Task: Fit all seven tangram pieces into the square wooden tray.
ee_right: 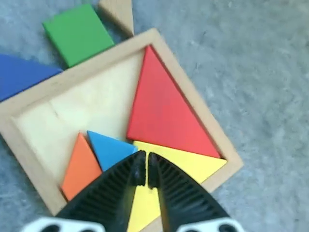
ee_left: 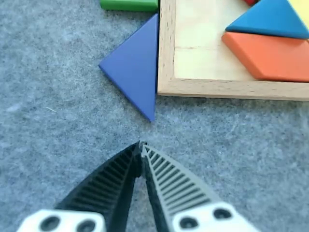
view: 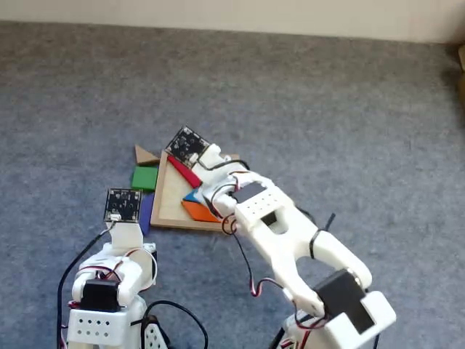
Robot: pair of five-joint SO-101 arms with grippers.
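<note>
The dark blue triangle (ee_left: 135, 67) lay on the carpet just ahead of the left gripper (ee_left: 141, 145), whose fingers were pressed together and empty, its long edge along the tray's outer rim (ee_left: 166, 48), while the right gripper (ee_right: 146, 157), also pressed together, hung over the tray.

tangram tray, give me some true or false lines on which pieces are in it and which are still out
1. The red triangle lies inside the tray. True.
2. The green square is in the tray. False: it lies on the carpet beside the tray's rim.
3. The orange piece lies next to the light blue triangle in the tray. True.
4. The dark blue triangle is inside the tray. False: it lies on the carpet against the tray's outer edge.
5. Only two pieces are outside the tray. False: three are, the green square, the dark blue triangle and a plain wooden triangle.
</note>
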